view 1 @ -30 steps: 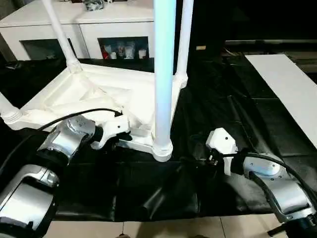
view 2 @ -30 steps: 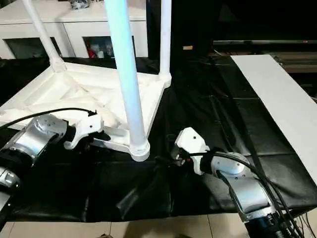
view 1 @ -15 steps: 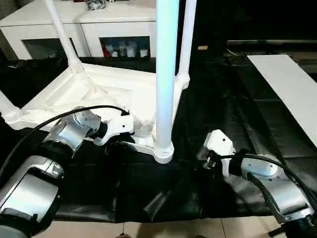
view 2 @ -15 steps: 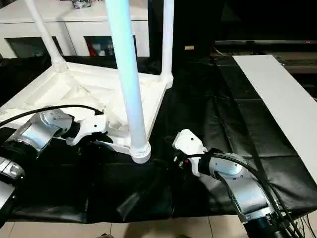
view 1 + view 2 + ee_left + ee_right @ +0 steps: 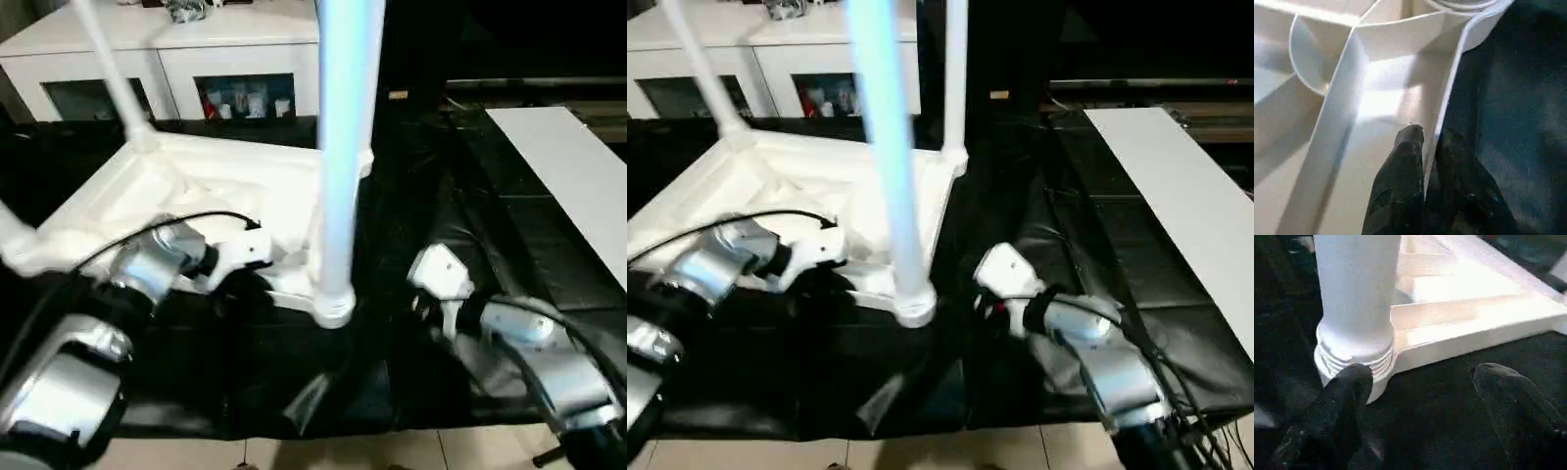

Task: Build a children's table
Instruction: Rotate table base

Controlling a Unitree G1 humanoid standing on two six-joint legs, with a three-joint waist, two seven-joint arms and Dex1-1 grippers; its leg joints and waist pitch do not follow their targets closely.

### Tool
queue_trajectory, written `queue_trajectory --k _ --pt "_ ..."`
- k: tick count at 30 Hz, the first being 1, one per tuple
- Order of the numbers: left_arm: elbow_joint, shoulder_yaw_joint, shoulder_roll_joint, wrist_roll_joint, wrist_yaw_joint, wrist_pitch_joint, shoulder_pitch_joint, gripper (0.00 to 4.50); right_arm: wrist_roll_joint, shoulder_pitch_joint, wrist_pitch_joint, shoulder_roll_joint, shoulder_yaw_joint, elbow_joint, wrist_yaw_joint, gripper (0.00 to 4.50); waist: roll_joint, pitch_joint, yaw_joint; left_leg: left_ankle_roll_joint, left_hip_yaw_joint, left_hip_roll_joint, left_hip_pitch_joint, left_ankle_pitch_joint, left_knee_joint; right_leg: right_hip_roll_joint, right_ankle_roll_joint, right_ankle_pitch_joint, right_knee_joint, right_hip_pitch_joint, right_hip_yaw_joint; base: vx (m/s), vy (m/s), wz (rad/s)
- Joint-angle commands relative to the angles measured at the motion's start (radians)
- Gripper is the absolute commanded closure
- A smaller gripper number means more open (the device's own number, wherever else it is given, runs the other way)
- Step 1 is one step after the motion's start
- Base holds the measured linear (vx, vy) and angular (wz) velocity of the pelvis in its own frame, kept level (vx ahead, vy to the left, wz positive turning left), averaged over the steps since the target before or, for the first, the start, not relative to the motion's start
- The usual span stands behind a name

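The children's table lies upside down on a black mat, its white ribbed tabletop (image 5: 196,186) facing up. White tube legs stand in the corner sockets; the nearest leg (image 5: 343,147) rises at picture centre. My left gripper (image 5: 1427,134) is shut on the tabletop's thin front rim (image 5: 1449,83), one black finger on each side, a little left of the nearest leg's socket (image 5: 333,305). My right gripper (image 5: 1422,374) is open above the mat just right of that socket. Its fingertips (image 5: 1354,377) are low beside the leg's ringed base (image 5: 1354,350) and hold nothing.
A white cabinet with glass doors (image 5: 196,59) stands behind the table. A flat white board (image 5: 568,176) lies at the right on the black mat (image 5: 441,196). Light floor tiles (image 5: 343,455) show along the near edge. A black cable (image 5: 147,230) runs over my left forearm.
My left gripper has slid right along the front rim toward the nearest leg. The right gripper has stayed close to the leg's base. The head views have barely shifted.
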Motion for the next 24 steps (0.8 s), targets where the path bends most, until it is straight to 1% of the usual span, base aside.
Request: queue_trajectory --k 1,2,4,5,6,7,8,9,10,11,12,13,14,15,17,18,19,20,21,22,23,24 --pt "-0.024 0.005 0.008 -0.001 0.046 0.077 0.062 4.23 -0.012 -0.009 -0.009 0.004 -0.011 0.012 -0.010 0.71 -0.010 -0.058 0.005 0.032 -0.015 0.040 0.001 -0.232 -0.074 -0.060 -0.234 -0.252 -0.077 0.055 0.036 0.000 0.000 0.00" --pt "-0.042 0.007 0.008 0.000 0.055 0.091 0.076 4.26 -0.012 -0.009 -0.009 0.004 -0.011 0.013 -0.010 0.71 -0.010 -0.058 0.003 0.036 -0.014 0.040 0.002 -0.235 -0.074 -0.061 -0.229 -0.270 -0.080 0.054 0.036 0.000 0.000 0.00" --pt "-0.072 0.029 -0.002 -0.004 0.103 0.108 0.108 4.36 -0.015 -0.015 -0.006 0.010 -0.017 0.021 -0.030 0.71 -0.008 -0.058 0.000 0.036 -0.015 0.041 0.002 -0.237 -0.074 -0.060 -0.224 -0.285 -0.079 0.053 0.035 0.000 0.000 0.00" --pt "-0.091 0.039 -0.007 -0.006 0.118 0.124 0.122 4.36 -0.013 -0.017 -0.004 0.013 -0.019 0.022 -0.037 0.71 -0.010 -0.054 -0.003 0.038 -0.014 0.038 0.005 -0.265 -0.075 -0.058 -0.210 -0.339 -0.088 0.048 0.033 0.000 0.000 0.00" --pt "-0.122 0.057 -0.015 -0.012 0.149 0.133 0.144 4.38 -0.011 -0.020 0.001 0.019 -0.025 0.024 -0.049 0.71 -0.011 -0.055 -0.004 0.035 -0.014 0.039 0.006 -0.272 -0.074 -0.060 -0.207 -0.355 -0.088 0.048 0.034 0.000 0.000 0.00" --pt "-0.138 0.064 -0.019 -0.015 0.163 0.133 0.153 4.43 -0.010 -0.021 0.004 0.022 -0.027 0.025 -0.054 0.71 -0.010 -0.054 -0.006 0.032 -0.016 0.041 0.003 -0.273 -0.077 -0.060 -0.198 -0.376 -0.089 0.049 0.034 0.000 0.000 0.00" --pt "-0.173 0.079 -0.025 -0.011 0.197 0.169 0.170 4.43 -0.013 -0.024 0.015 0.029 -0.032 0.031 -0.068 0.71 -0.006 -0.053 -0.006 0.029 -0.015 0.039 0.008 -0.290 -0.076 -0.059 -0.186 -0.411 -0.093 0.043 0.034 0.000 0.000 0.00" --pt "-0.173 0.079 -0.025 -0.011 0.197 0.169 0.170 4.44 -0.013 -0.024 0.015 0.029 -0.032 0.031 -0.068 0.71 -0.007 -0.054 -0.008 0.028 -0.016 0.040 0.006 -0.290 -0.076 -0.058 -0.186 -0.405 -0.091 0.044 0.035 0.000 0.000 0.00" --pt "-0.196 0.087 -0.028 -0.007 0.218 0.194 0.180 4.44 -0.016 -0.026 0.023 0.032 -0.036 0.036 -0.077 0.71 -0.008 -0.053 -0.009 0.027 -0.016 0.039 0.007 -0.293 -0.078 -0.055 -0.179 -0.407 -0.093 0.043 0.034 0.000 0.000 0.00" --pt "-0.241 0.100 -0.039 -0.006 0.247 0.240 0.197 4.45 -0.018 -0.027 0.030 0.035 -0.039 0.042 -0.087 0.71 -0.014 -0.053 -0.010 0.028 -0.017 0.039 0.004 -0.289 -0.079 -0.057 -0.176 -0.412 -0.090 0.045 0.034 0.000 0.000 0.00" --pt "-0.307 0.108 -0.053 -0.007 0.279 0.277 0.228 4.48 -0.019 -0.029 0.033 0.037 -0.039 0.052 -0.096 0.71 -0.012 -0.052 -0.010 0.028 -0.017 0.039 0.003 -0.290 -0.078 -0.058 -0.174 -0.421 -0.092 0.044 0.034 0.000 0.000 0.00" --pt "-0.341 0.110 -0.061 -0.005 0.298 0.287 0.246 4.49 -0.019 -0.029 0.030 0.039 -0.036 0.059 -0.097 0.71 -0.017 -0.052 -0.013 0.030 -0.018 0.039 -0.001 -0.280 -0.078 -0.059 -0.167 -0.430 -0.092 0.047 0.033 0.000 0.000 0.00" --pt "-0.349 0.104 -0.062 -0.006 0.293 0.256 0.254 4.49 -0.022 -0.030 0.027 0.039 -0.032 0.062 -0.097 0.71 -0.020 -0.052 -0.013 0.037 -0.017 0.038 0.000 -0.277 -0.077 -0.058 -0.161 -0.441 -0.097 0.042 0.033 0.000 0.000 0.00" --pt "-0.350 0.105 -0.067 -0.011 0.296 0.240 0.259 4.49 -0.021 -0.032 0.025 0.040 -0.029 0.064 -0.093 0.71 -0.018 -0.054 -0.013 0.042 -0.016 0.035 0.001 -0.274 -0.074 -0.057 -0.155 -0.447 -0.098 0.040 0.033 0.000 0.000 0.00" --pt "-0.364 0.097 -0.067 -0.017 0.280 0.196 0.267 4.49 -0.024 -0.036 0.022 0.041 -0.024 0.068 -0.093 0.71 -0.018 -0.055 -0.013 0.046 -0.016 0.036 -0.002 -0.263 -0.074 -0.055 -0.155 -0.419 -0.097 0.040 0.034 0.000 0.000 0.00" --pt "-0.369 0.097 -0.067 -0.018 0.280 0.199 0.269 4.49 -0.024 -0.037 0.022 0.042 -0.024 0.069 -0.093 0.71 -0.017 -0.056 -0.012 0.048 -0.016 0.037 -0.002 -0.258 -0.075 -0.055 -0.157 -0.404 -0.095 0.041 0.034 0.000 0.000 0.00" --pt "-0.382 0.096 -0.067 -0.022 0.280 0.166 0.273 4.49 -0.025 -0.042 0.022 0.044 -0.024 0.072 -0.095 0.71 -0.017 -0.055 -0.012 0.049 -0.016 0.038 -0.001 -0.258 -0.076 -0.054 -0.164 -0.384 -0.093 0.040 0.034 0.000 0.000 0.00" --pt "-0.382 0.096 -0.067 -0.023 0.280 0.165 0.273 4.49 -0.025 -0.042 0.022 0.044 -0.024 0.072 -0.095 0.71 -0.015 -0.056 -0.010 0.050 -0.016 0.038 0.000 -0.260 -0.075 -0.054 -0.167 -0.378 -0.093 0.040 0.034 0.000 0.000 0.00" --pt "-0.397 0.101 -0.070 -0.042 0.268 0.141 0.278 4.49 -0.023 -0.046 0.023 0.045 -0.025 0.074 -0.098 0.71 -0.016 -0.058 -0.010 0.050 -0.015 0.038 0.000 -0.252 -0.074 -0.054 -0.176 -0.347 -0.089 0.041 0.034 0.000 0.000 0.00" --pt "-0.395 0.099 -0.069 -0.045 0.264 0.081 0.279 4.49 -0.022 -0.046 0.024 0.045 -0.024 0.072 -0.098 0.71 -0.016 -0.058 -0.009 0.051 -0.014 0.038 -0.001 -0.245 -0.073 -0.053 -0.179 -0.331 -0.088 0.042 0.035 0.000 0.000 0.00" --pt "-0.401 0.102 -0.070 -0.043 0.276 0.072 0.282 4.49 -0.023 -0.045 0.024 0.046 -0.024 0.071 -0.097 0.71 -0.015 -0.060 -0.008 0.054 -0.014 0.038 -0.002 -0.233 -0.073 -0.053 -0.184 -0.301 -0.085 0.043 0.035 0.000 0.000 0.00" --pt "-0.400 0.104 -0.070 -0.041 0.284 0.064 0.283 4.49 -0.025 -0.044 0.024 0.046 -0.023 0.069 -0.098 0.71 -0.014 -0.060 -0.006 0.055 -0.013 0.038 0.000 -0.231 -0.072 -0.053 -0.188 -0.290 -0.085 0.041 0.035 0.000 0.000 0.00"
